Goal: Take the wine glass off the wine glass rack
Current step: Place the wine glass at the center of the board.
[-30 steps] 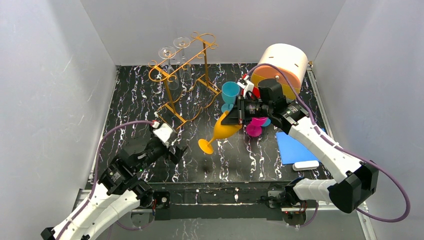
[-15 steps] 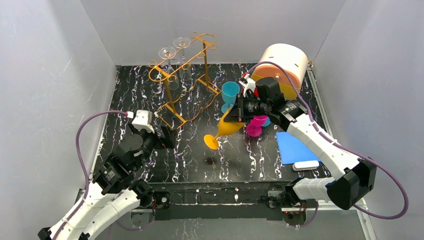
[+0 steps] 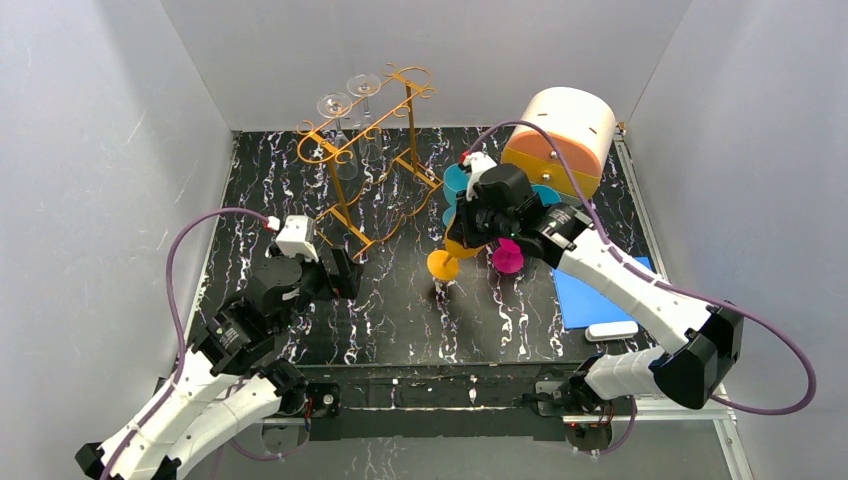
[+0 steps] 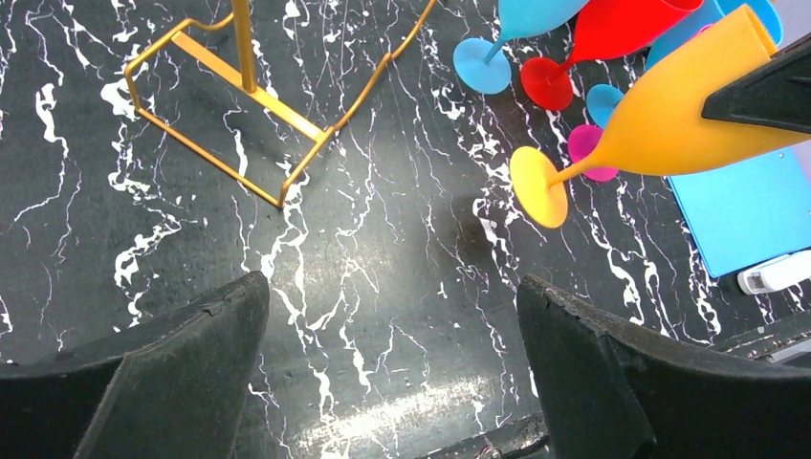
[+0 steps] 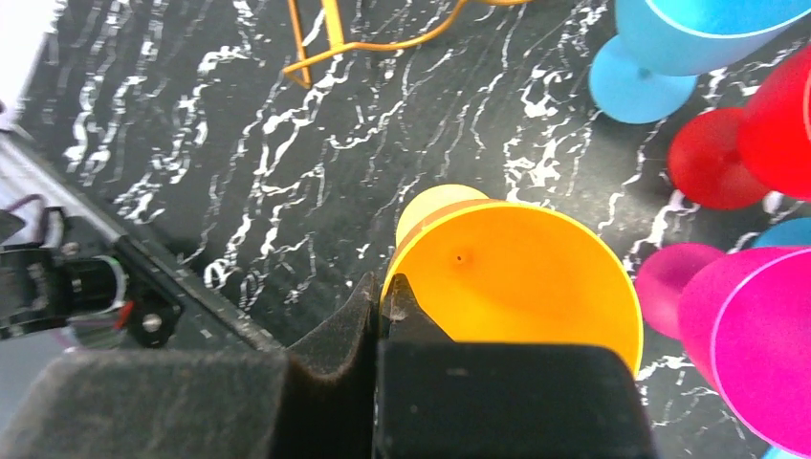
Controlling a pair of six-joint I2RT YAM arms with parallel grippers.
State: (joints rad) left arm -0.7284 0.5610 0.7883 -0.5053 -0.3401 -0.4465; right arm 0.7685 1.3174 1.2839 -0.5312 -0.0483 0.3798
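Glass [image 5: 516,268], beyond the idle left gripper [image 4: 387,287] spread wide at lower left, is pinched by its rim in the right gripper [image 5: 383,292], foot tilted down, apparently for setting on the table [image 3: 400,320]; rack [image 4: 246,43] stands apart, upper left.

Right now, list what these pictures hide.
- Rack top: cut off in both wrist views.
- Clear glasses: too small and see-through from above to tell how they hang.
- Red glass: hidden under the right arm from above.
- Orange glass stem: hidden by its bowl in the right wrist view.
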